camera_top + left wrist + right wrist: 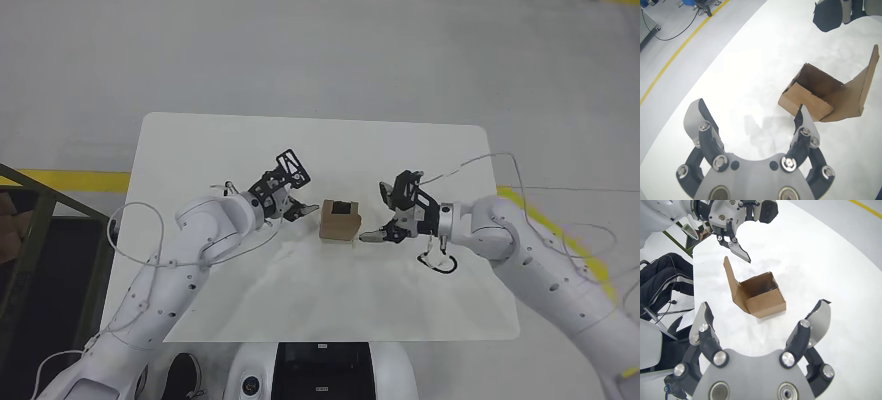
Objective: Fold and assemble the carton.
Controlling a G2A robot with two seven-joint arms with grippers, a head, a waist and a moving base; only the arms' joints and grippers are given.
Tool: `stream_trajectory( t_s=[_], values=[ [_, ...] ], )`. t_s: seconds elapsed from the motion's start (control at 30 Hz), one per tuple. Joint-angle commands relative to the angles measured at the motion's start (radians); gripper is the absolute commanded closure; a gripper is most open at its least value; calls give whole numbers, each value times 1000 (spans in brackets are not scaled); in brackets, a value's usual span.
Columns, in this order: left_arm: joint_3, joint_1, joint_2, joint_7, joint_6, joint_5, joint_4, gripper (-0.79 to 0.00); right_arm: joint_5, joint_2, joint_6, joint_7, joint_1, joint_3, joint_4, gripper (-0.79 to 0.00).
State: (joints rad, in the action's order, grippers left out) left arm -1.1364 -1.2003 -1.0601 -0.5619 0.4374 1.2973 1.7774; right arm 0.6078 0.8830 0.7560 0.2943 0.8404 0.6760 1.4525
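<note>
A small brown carton (339,220) stands in the middle of the white table (200,150), its top open and its inside dark. Its lid flap (730,281) stands upright along one side, and one side flap (806,100) is folded in over the opening. My left gripper (303,192) hovers open just left of the carton, with one fingertip (802,113) close to the carton's near wall and nothing between the fingers. On the carton's other side, a short gap away, my right gripper (385,210) is open too and holds nothing. The carton (764,294) sits between the two grippers.
The table's right edge (505,250) and front edge (350,338) lie under the arms. A black cable loop (440,262) hangs by the right wrist. A dark green frame (40,220) stands off the table's left side. Bare tabletop lies behind the carton.
</note>
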Motion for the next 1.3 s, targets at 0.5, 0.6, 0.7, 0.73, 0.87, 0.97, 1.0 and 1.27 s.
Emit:
stream_trajectory(
  t_s=[0.5,0.6,0.7,0.73,0.87,0.97,1.0,1.27],
  values=[
    [6,-2,-1,-13,52,8,9,-785,40,70,-68,42,-56,-40,-36,-320],
    [14,6,-3,-20,67,2,4,-785,47,81,-43,58,-84,-41,-54,-314],
    [26,11,-5,-25,73,6,1,-785,35,95,-33,94,-111,-49,-79,-308],
    [30,12,-6,-25,72,6,0,-785,26,100,-29,106,-118,-53,-93,-314],
    [53,19,-9,-32,77,16,-4,-785,-20,121,-1,144,-155,-67,-153,-326],
    [72,28,-14,-36,78,21,-5,-785,-42,135,8,145,-168,-75,-190,-329],
    [77,31,-15,-37,77,23,-6,-785,-48,140,11,140,-171,-76,-202,-329],
    [0,22,-10,20,66,-56,-12,-785,-44,173,-12,122,-196,-85,-249,-379]
  ],
)
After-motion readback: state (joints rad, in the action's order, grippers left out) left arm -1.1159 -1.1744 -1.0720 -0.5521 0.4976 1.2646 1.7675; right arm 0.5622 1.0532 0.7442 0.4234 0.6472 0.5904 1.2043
